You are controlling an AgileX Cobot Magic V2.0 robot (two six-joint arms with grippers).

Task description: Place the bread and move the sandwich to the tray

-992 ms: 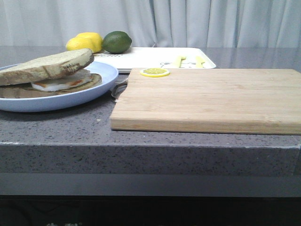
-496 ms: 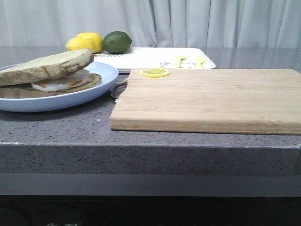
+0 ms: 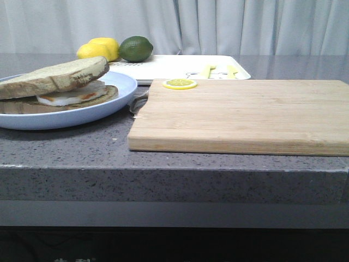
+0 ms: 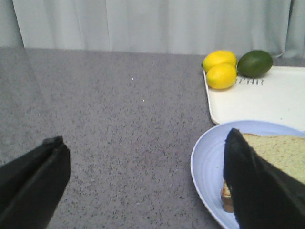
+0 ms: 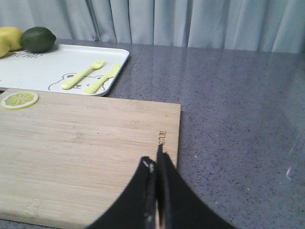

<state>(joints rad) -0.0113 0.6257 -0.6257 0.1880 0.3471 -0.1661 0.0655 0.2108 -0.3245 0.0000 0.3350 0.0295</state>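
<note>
The bread [image 3: 60,76], a thick slice with a brown crust, lies tilted on top of the sandwich's fried egg [image 3: 71,94] on the light-blue plate [image 3: 65,117] at the left. The white tray [image 3: 174,66] lies behind, at the back. Neither gripper shows in the front view. In the left wrist view my left gripper [image 4: 145,136] is open and empty. One of its fingers [image 4: 252,181] is over the plate [image 4: 209,162] and the bread [image 4: 281,152]. In the right wrist view my right gripper [image 5: 157,157] is shut and empty above the cutting board [image 5: 81,152].
The wooden cutting board [image 3: 245,114] fills the front right, with a lemon slice [image 3: 179,83] at its far left corner. Two lemons [image 3: 98,49] and a lime [image 3: 135,48] sit at the tray's far left. Yellow fork and knife [image 5: 83,74] lie on the tray [image 5: 52,67].
</note>
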